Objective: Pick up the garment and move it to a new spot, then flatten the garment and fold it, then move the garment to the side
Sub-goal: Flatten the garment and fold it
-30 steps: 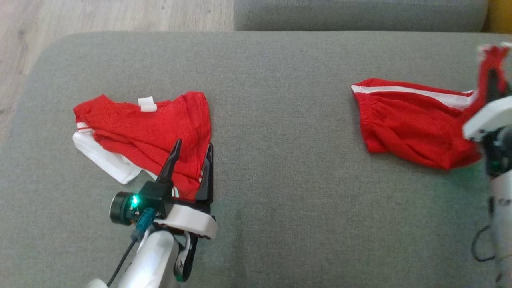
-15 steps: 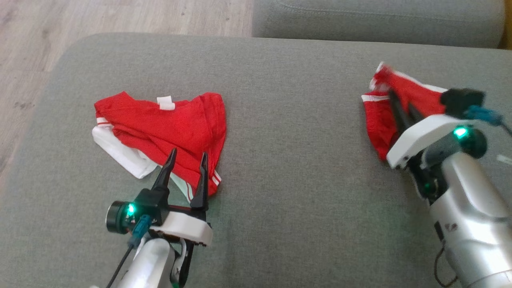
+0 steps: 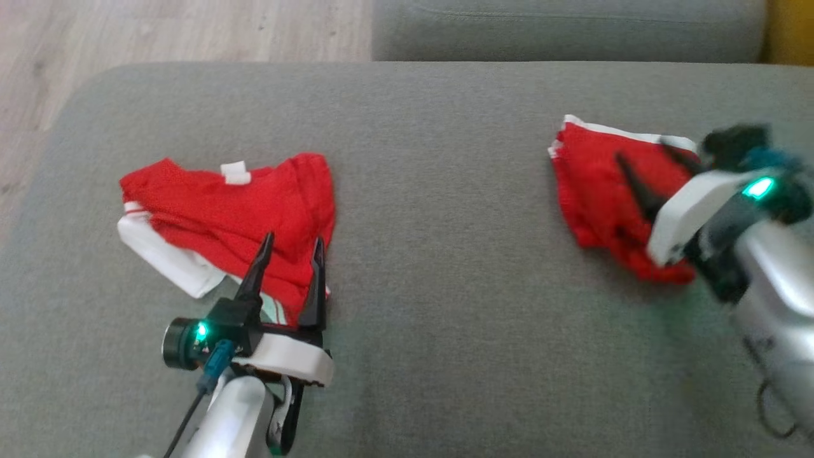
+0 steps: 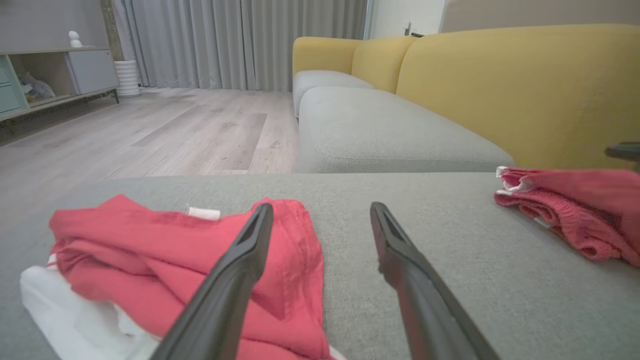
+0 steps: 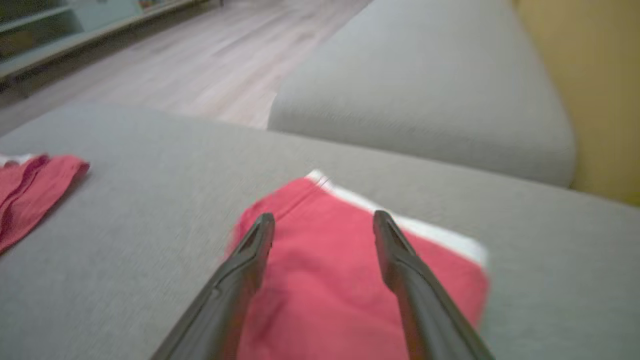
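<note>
A red garment (image 3: 591,191) with a white stripe lies folded in a compact bundle at the right of the grey cushion (image 3: 445,191). My right gripper (image 3: 641,150) hovers just over it, open, with nothing between its fingers; in the right wrist view the red cloth (image 5: 320,300) lies under the spread fingers (image 5: 250,250). A second red and white garment (image 3: 222,203) lies crumpled at the left. My left gripper (image 3: 292,238) stands open at its near right edge, holding nothing. The left wrist view has that garment (image 4: 150,250) at the lower left and the folded one (image 4: 565,210) at the far right.
A second grey seat (image 3: 566,28) adjoins the cushion's far edge. Wooden floor (image 3: 159,32) lies beyond the far left corner. A yellow backrest (image 4: 500,90) rises on the right. Bare cushion stretches between the two garments.
My right gripper carried the raised edge of the right garment over to the left, then opened and let it go; the garment now lies doubled. The left gripper stayed put. The camera shifted.
</note>
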